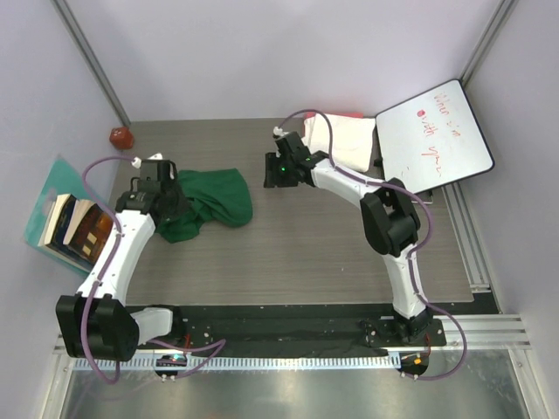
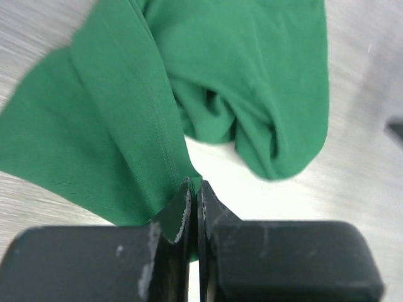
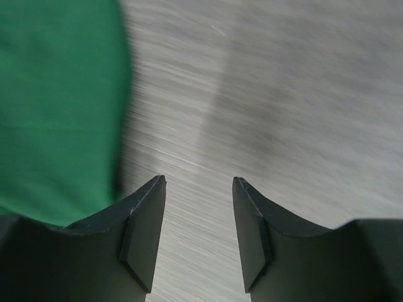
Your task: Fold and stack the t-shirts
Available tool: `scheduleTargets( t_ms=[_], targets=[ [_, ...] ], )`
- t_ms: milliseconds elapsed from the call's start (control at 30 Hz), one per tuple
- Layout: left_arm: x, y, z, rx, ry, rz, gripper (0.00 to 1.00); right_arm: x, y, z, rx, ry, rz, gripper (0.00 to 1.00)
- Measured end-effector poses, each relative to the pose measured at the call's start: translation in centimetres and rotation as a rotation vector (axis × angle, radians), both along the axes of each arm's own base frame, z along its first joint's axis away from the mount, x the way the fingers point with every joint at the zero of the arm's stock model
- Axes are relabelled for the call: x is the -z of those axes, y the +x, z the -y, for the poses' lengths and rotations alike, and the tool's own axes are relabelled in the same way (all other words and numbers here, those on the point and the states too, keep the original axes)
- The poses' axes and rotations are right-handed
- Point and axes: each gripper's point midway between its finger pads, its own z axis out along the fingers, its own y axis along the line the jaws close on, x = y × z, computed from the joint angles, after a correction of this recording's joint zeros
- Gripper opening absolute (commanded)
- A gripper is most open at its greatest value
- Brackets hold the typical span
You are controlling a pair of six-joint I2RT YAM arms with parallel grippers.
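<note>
A dark green t-shirt (image 1: 212,199) lies crumpled on the table's left half. My left gripper (image 1: 168,194) is at the shirt's left edge and is shut on a fold of its hem (image 2: 182,170); the rest of the shirt (image 2: 252,94) bunches beyond my fingers. My right gripper (image 1: 272,175) hovers open and empty over bare table, just right of the green shirt (image 3: 56,107). A cream-white folded shirt (image 1: 342,140) sits at the back right with a red-pink cloth edge (image 1: 342,115) showing behind it.
A whiteboard (image 1: 434,137) with red writing leans at the back right. A red object (image 1: 120,137) lies at the back left corner. Books on a teal sheet (image 1: 68,225) sit off the table's left edge. A metal rail (image 1: 467,236) runs along the right.
</note>
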Motion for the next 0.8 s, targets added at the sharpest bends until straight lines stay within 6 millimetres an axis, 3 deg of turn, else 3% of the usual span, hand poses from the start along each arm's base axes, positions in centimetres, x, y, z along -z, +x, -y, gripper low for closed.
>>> scheduleTargets(
  t_ms=[233,400,600,800],
  targets=[
    [3.4,-2.8,2.3,0.126,-0.086,-0.104,0.0,-4.1,3.3,-7.3,-0.095,0.141,0.124,0.57],
    [2.7,-4.5,3.8,0.21,-0.146,-0.099,0.0,-5.1,6.2,-10.0,-0.111,0.192,0.18,0.59],
    [1.4,-5.3,4.4,0.244,-0.171,-0.063,0.0,-2.7,8.5,-11.9,-0.117,0.212,0.194,0.59],
    [2.4,-5.8,4.4,0.242,-0.173,-0.088,0.0,2.3,8.1,-12.5,-0.132,0.206,0.111,0.59]
  ],
)
